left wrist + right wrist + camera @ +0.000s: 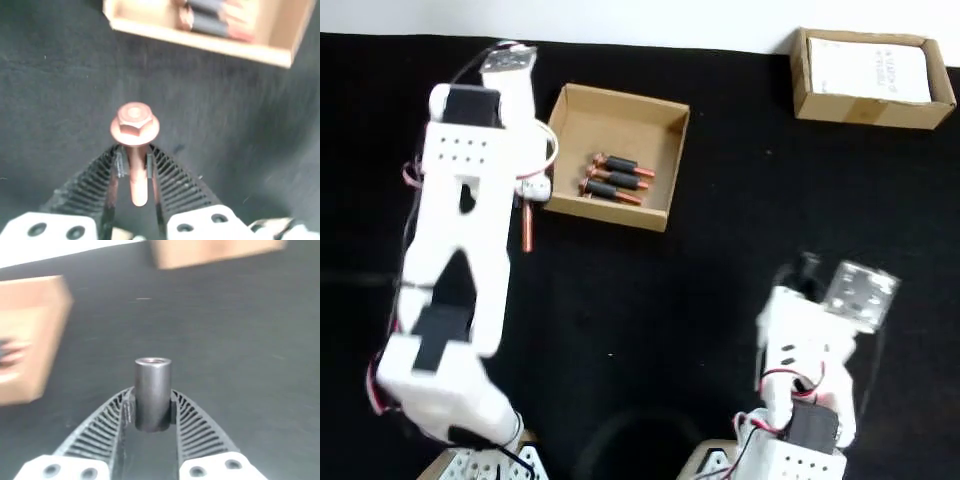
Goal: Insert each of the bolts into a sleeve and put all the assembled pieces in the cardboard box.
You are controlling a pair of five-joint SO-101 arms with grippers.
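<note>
My left gripper [134,165] is shut on a copper bolt [134,131], whose hex head points away from the wrist. In the high view that bolt [528,228] hangs just left of the open cardboard box [582,100], below the left arm. The box holds three assembled pieces [617,178], dark sleeves with copper bolts through them. My right gripper [150,407] is shut on a dark metal sleeve [152,392], held with its open end away from the wrist. The right arm [810,340] sits at the front right, well apart from the box.
A second cardboard box [872,78] with a white sheet inside stands at the back right. The table is covered in black cloth [650,300], with open room between the two arms. The arm bases stand at the front edge.
</note>
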